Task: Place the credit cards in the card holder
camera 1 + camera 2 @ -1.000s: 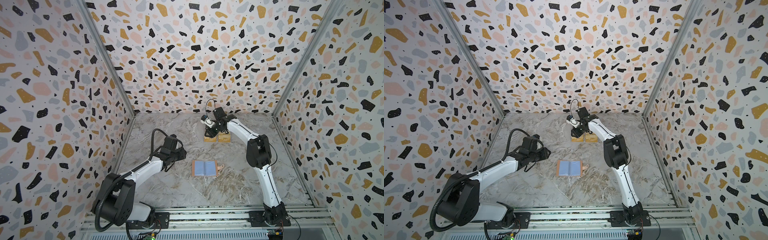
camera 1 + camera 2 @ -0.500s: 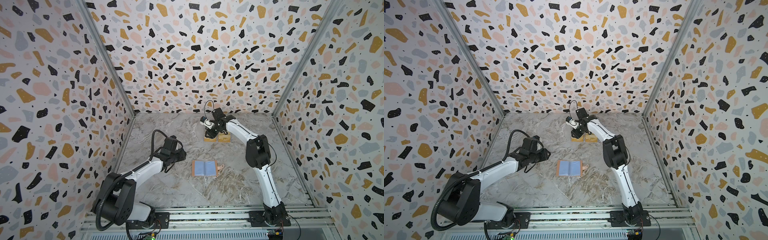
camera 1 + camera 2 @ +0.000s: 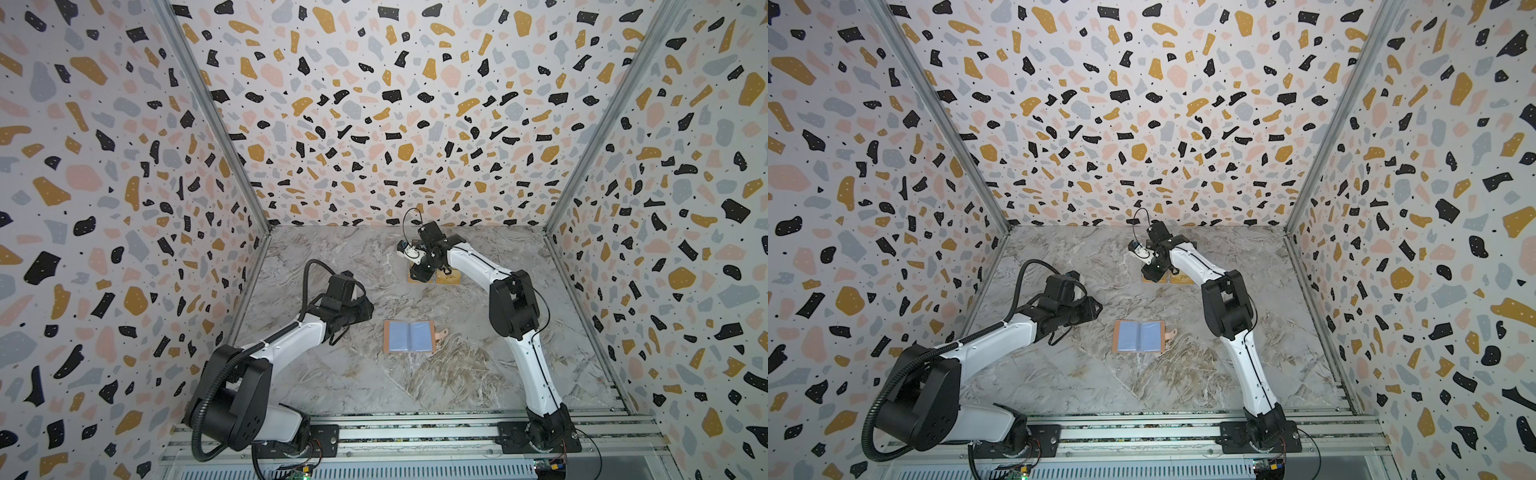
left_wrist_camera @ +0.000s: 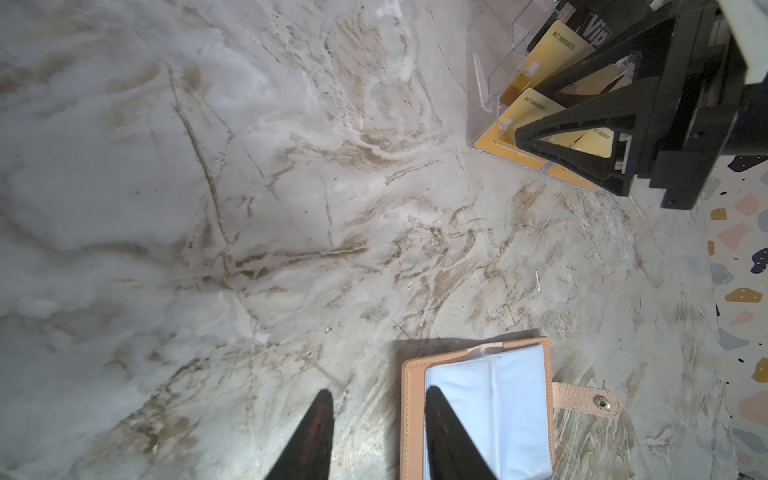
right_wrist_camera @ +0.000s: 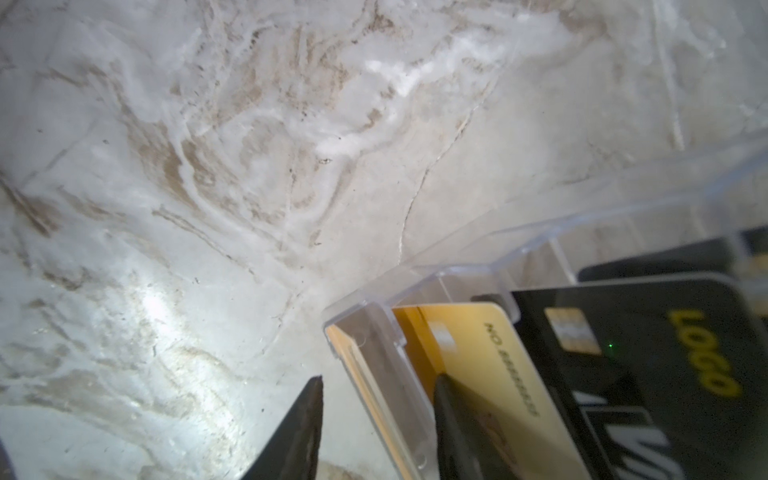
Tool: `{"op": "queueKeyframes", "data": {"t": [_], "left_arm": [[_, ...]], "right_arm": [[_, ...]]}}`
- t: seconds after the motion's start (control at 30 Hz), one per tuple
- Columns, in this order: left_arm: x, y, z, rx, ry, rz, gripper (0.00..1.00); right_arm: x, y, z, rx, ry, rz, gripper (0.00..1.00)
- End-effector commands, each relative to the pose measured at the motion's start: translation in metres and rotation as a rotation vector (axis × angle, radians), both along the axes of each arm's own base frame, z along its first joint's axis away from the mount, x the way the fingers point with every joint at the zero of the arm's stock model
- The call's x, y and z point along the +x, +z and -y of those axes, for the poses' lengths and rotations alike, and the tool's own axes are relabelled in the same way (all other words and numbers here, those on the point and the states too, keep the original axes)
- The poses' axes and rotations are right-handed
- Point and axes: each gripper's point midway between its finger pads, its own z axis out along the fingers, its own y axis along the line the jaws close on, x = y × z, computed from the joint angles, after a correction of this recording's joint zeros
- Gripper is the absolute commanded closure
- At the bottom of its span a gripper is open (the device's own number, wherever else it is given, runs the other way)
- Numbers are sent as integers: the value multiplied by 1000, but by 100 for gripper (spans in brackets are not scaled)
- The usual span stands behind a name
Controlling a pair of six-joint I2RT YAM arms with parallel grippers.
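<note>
clear stand [image 4: 494,83] around gold cards [image 4: 555,48]: wrist views only; both jaws parted, empty.

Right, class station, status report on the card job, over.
Left pincer open, hovering by the open card holder. Right pincer open, astride gold credit cards in the clear stand. Holder sleeves look empty. Nothing in the way.

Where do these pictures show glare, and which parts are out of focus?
Right wrist view: a bright glare patch on the table; the black card near the lens is blurred. Left wrist view: the card holder sleeves look washed out. Both top views: even light, sharp.
</note>
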Motion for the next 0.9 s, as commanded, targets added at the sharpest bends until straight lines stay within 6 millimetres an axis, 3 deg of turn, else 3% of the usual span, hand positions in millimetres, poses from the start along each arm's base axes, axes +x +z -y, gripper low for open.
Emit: {"op": "queueKeyframes", "data": {"t": [0.0, 0.3, 0.87], "left_arm": [[0, -2, 0, -15, 0, 1, 61], [-3, -1, -2, -18, 2, 2, 61], [-12, 0, -1, -35, -7, -7, 61]], "right_arm": [[-8, 13, 7, -34, -2, 22, 56], [-8, 30, 1, -9, 1, 71, 58], [-15, 37, -3, -19, 21, 74, 64]]}}
